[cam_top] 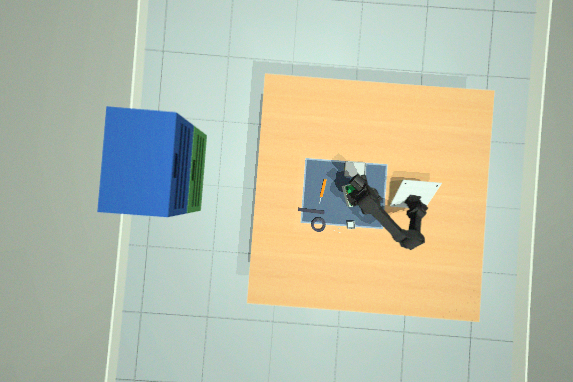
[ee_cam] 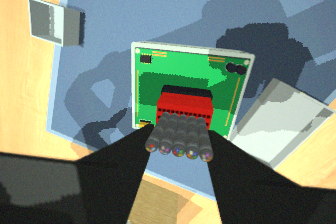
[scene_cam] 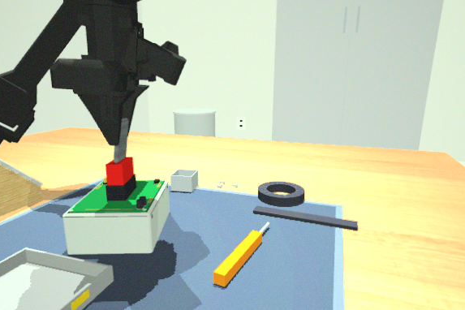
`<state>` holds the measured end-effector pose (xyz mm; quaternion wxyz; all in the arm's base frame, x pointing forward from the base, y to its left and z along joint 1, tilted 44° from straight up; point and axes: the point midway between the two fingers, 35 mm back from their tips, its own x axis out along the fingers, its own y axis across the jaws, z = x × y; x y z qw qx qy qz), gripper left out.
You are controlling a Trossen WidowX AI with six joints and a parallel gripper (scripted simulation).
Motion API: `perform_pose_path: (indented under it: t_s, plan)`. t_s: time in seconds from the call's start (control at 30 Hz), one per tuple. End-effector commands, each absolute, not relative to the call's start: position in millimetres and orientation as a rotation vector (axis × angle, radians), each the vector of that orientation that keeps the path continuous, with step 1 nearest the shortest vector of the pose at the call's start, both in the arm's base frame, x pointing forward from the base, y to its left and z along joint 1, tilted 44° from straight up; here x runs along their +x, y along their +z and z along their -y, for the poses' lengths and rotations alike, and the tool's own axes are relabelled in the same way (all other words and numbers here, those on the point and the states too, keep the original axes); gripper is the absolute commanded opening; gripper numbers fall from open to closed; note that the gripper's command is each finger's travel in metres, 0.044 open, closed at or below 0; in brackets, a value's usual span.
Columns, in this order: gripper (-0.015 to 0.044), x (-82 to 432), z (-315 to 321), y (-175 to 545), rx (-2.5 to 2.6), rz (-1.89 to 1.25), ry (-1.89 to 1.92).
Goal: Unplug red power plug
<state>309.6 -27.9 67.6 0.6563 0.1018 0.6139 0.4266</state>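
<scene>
The red power plug (scene_cam: 118, 174) (ee_cam: 184, 105) sits in the black socket (scene_cam: 118, 192) (ee_cam: 187, 91) on the green circuit board (scene_cam: 88, 204) (ee_cam: 175, 64), with no clear gap between plug and socket. A bundle of grey wires (scene_cam: 121, 153) (ee_cam: 179, 145) rises from the plug, leaning slightly. My gripper (scene_cam: 119, 135) (ee_cam: 179, 133) is above the plug, its fingers shut on the wires. The grey tray (scene_cam: 70, 264) (ee_cam: 285, 112) lies beside the board's white base, with nothing seen in it; its near left part is cut off in the exterior view.
On the blue mat (scene_cam: 301, 264) lie an orange screwdriver (scene_cam: 238, 258) (cam_top: 323, 189) and a dark strip (scene_cam: 305, 217). A black ring (scene_cam: 281, 200) and a small grey box (scene_cam: 183, 183) (ee_cam: 72, 25) stand at its edge. A white panel (cam_top: 417, 192) stands by the arm.
</scene>
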Motion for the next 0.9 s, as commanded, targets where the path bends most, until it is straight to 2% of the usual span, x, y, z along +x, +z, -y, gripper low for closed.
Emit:
perform_pose_path:
  t_s: [0.0,0.33,0.67,0.87]
  plan:
    - [0.0,312,47,83,0.243,-1.359,0.922]
    - [0.0,310,25,60,0.243,-1.358,0.923]
    - [0.0252,310,25,60,0.243,-1.358,0.923]
    - [0.0252,310,25,60,0.243,-1.358,0.923]
